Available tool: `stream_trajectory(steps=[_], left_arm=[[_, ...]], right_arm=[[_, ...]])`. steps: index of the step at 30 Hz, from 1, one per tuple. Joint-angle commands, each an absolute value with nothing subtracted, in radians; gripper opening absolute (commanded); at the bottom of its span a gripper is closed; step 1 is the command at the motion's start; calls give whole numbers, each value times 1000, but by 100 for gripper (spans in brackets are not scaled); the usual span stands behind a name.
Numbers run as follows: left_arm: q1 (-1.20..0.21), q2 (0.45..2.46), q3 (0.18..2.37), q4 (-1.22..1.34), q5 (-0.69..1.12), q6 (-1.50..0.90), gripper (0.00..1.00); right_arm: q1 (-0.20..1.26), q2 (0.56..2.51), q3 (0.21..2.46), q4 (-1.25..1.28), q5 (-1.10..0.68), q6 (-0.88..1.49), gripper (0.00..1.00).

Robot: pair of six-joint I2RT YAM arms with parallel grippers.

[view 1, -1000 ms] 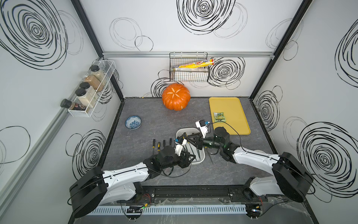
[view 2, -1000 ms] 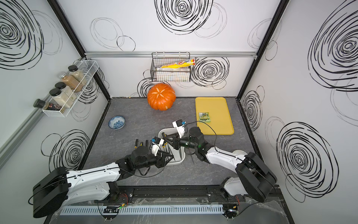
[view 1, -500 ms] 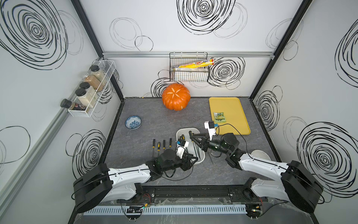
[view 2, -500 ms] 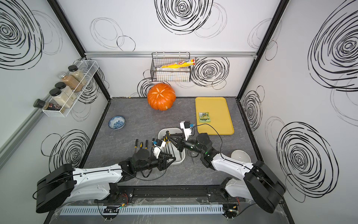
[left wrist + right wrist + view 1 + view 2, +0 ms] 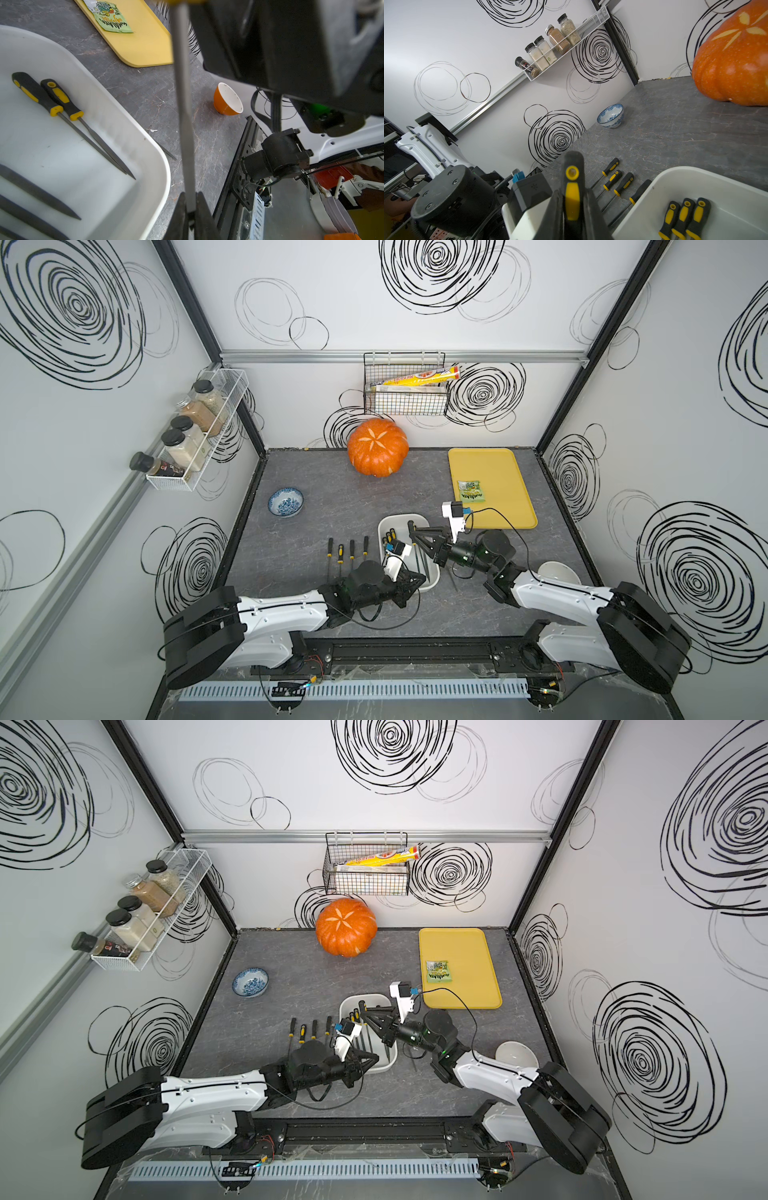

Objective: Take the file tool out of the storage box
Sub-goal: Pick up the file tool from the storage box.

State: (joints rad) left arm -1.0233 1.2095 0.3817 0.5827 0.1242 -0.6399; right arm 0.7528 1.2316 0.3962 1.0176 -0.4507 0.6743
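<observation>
Left wrist: gripper (image 5: pixel 191 200) now tight on file (image 5: pixel 182 104)

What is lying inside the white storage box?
Black and yellow handled files lie in the storage box. The left gripper covers part of it from above, so their number is unclear.

Both arms are stretched low over the near middle of the worktop. The left tool (image 5: pixel 419 580) is clamped on the blade of the file tool (image 5: pixel 182 104), and the right tool (image 5: pixel 417 528), slightly farther back, on its handle.
</observation>
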Motion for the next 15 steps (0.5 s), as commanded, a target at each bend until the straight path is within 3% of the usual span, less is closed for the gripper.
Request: stream_trajectory(steps=[1, 5, 9, 15], left_arm=[[-1028, 1193, 398, 626, 89, -639, 6], [-1028, 1187, 402, 614, 88, -645, 0], [-1029, 1173, 420, 547, 63, -663, 0], [-1029, 1049, 512, 117, -83, -737, 0]], right_arm=[[749, 1201, 372, 1062, -421, 687, 0], [750, 1203, 370, 1065, -424, 688, 4], [749, 1209, 373, 1045, -425, 689, 43], [747, 1092, 374, 877, -283, 606, 57]])
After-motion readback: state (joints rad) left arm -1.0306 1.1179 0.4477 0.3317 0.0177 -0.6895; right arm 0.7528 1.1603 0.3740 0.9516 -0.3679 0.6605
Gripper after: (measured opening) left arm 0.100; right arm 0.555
